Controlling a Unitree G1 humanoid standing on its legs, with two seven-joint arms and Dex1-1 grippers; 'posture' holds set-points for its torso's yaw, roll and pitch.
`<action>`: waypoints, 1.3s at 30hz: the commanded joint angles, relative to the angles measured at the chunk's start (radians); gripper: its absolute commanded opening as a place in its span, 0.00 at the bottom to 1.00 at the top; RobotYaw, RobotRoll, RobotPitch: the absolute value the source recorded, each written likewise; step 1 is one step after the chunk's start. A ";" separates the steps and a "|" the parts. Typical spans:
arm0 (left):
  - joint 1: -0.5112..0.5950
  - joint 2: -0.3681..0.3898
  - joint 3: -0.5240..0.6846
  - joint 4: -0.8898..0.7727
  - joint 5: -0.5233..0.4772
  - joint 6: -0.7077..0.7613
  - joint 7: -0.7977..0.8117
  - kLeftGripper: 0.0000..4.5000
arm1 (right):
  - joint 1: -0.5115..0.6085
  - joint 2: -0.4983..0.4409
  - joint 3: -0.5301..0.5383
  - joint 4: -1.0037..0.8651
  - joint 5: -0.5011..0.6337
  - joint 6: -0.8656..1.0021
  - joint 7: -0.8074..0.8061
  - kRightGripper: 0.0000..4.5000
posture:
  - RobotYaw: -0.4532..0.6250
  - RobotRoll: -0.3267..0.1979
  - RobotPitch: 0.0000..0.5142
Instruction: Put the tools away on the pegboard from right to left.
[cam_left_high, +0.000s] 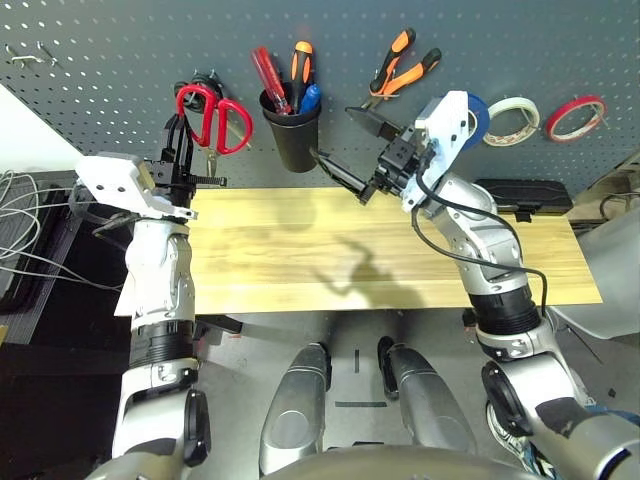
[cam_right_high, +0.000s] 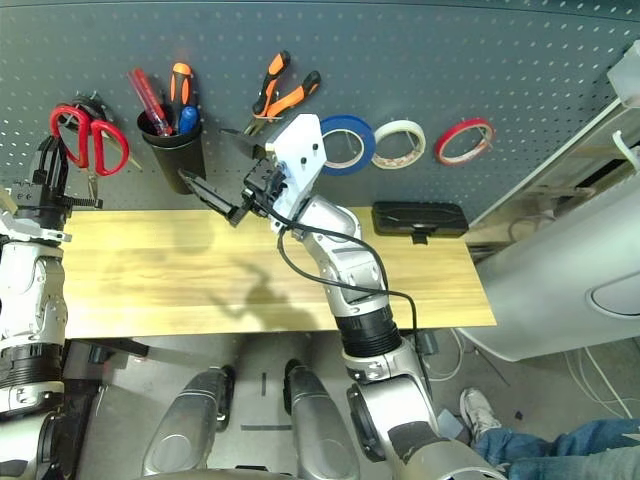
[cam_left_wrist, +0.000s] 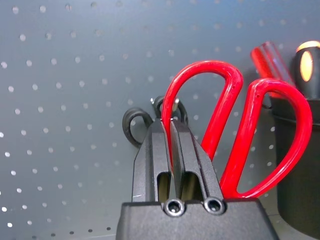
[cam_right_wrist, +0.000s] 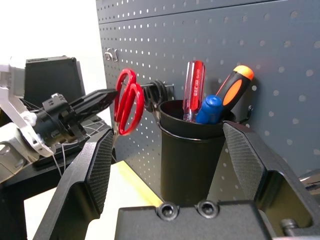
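Observation:
The red-handled scissors (cam_left_high: 213, 115) hang at the pegboard (cam_left_high: 110, 45) on the left, blades down. My left gripper (cam_left_high: 180, 132) reaches up to them and is shut on one red handle loop (cam_left_wrist: 200, 95). Further right on the board are a black cup (cam_left_high: 292, 135) holding the small blue-handled screwdriver (cam_left_high: 310, 97), the orange-and-black pliers (cam_left_high: 400, 65) and the blue tape ring (cam_right_high: 345, 143). My right gripper (cam_left_high: 355, 150) hovers open and empty just right of the cup, above the table's back edge; in the right wrist view the cup (cam_right_wrist: 190, 150) stands between its fingers (cam_right_wrist: 92, 165).
Black scissor loops (cam_left_wrist: 135, 122) sit on the hook behind the red scissors. White (cam_left_high: 512, 120) and red (cam_left_high: 575, 118) tape rolls hang at far right. A black case (cam_left_high: 525, 195) lies on the wooden table (cam_left_high: 300, 250). A person's leg (cam_right_high: 570, 440) shows beside a white cabinet (cam_right_high: 570, 260).

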 joint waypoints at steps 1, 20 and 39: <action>-0.010 0.011 0.008 0.041 0.020 -0.008 0.012 0.01 | 0.004 0.004 0.019 -0.018 -0.002 -0.002 -0.005 1.00 | 0.49 0.62 0.42; 0.021 -0.007 -0.101 0.163 0.134 -0.065 -0.017 0.48 | 0.083 -0.005 -0.052 -0.017 0.030 0.088 -0.115 1.00 | 0.47 0.62 0.43; 0.127 -0.038 -0.221 0.240 0.171 0.009 -0.110 1.00 | 0.170 -0.023 -0.262 0.373 0.018 0.136 -0.350 1.00 | 0.48 0.62 0.43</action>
